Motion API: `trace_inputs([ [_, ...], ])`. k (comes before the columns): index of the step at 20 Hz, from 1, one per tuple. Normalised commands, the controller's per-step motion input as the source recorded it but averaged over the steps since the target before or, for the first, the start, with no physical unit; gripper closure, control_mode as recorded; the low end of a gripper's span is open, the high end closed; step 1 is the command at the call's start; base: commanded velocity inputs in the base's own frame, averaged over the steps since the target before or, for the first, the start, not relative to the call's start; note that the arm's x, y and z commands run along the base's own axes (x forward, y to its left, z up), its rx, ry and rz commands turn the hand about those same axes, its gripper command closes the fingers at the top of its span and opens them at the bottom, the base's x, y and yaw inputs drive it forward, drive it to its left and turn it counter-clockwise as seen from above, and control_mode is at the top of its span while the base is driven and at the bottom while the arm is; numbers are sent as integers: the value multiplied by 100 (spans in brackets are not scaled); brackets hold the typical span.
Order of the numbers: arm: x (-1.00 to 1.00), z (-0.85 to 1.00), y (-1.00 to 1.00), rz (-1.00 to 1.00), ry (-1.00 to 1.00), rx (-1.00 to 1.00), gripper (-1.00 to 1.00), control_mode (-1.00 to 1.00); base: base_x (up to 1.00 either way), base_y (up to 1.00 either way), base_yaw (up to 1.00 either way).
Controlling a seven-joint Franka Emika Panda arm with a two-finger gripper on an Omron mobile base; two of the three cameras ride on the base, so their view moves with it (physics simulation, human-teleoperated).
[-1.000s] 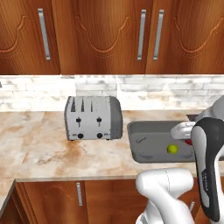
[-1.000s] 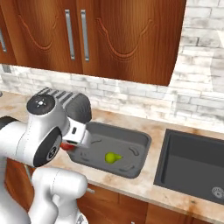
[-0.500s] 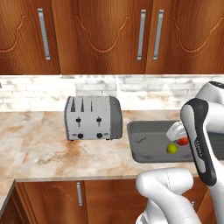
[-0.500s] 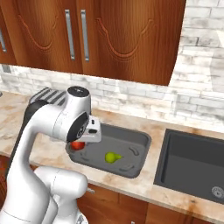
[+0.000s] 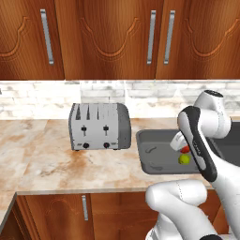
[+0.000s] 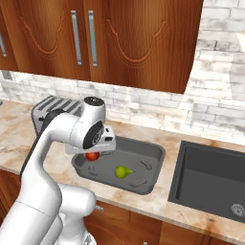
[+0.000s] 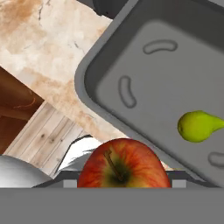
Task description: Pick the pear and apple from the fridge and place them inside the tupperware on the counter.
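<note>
One fruit is already home: the pear [image 6: 123,171] lies on its side on the floor of the tupperware [image 6: 152,175], which sits on the desk [image 5: 56,166] between the toaster [image 5: 98,125] and the sink [image 6: 210,186]. The other, the apple [image 7: 124,164], is clamped in the tool [image 6: 91,152], which is narrowed on the red fruit; in the hand view the apple sits stem-up right at the fingers, and in the right base view it hangs just under the hand, over the tupperware's near-left part.

The step in hand is the release of the apple. To do it well, the arm should carry the apple a little further in from the rim, since from the hand view the fruit appears to hang close above the container's near wall, though the angle makes that hard to judge. The landing spot should stay apart from the pear, which rests toward the middle, so the two do not knock together and roll. Lowering until the apple is near the floor before the fingers part would keep a round fruit from bouncing out over the flared rim. The tool should then lift straight up, clear of both fruits
</note>
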Motion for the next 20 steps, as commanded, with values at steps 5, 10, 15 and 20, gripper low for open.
trace_inputs([
  [5, 67, -38, 0, 0, 14, 0, 100, -100, 0, 0, 0],
  [10, 65, -44, 0, 0, 12, 0, 100, -100, 0, 0, 0],
  [15, 56, -45, 0, 0, 11, 0, 100, -100, 0, 0, 0],
  [20, 46, -42, 0, 0, 14, 0, 100, -100, 0, 0, 0],
])
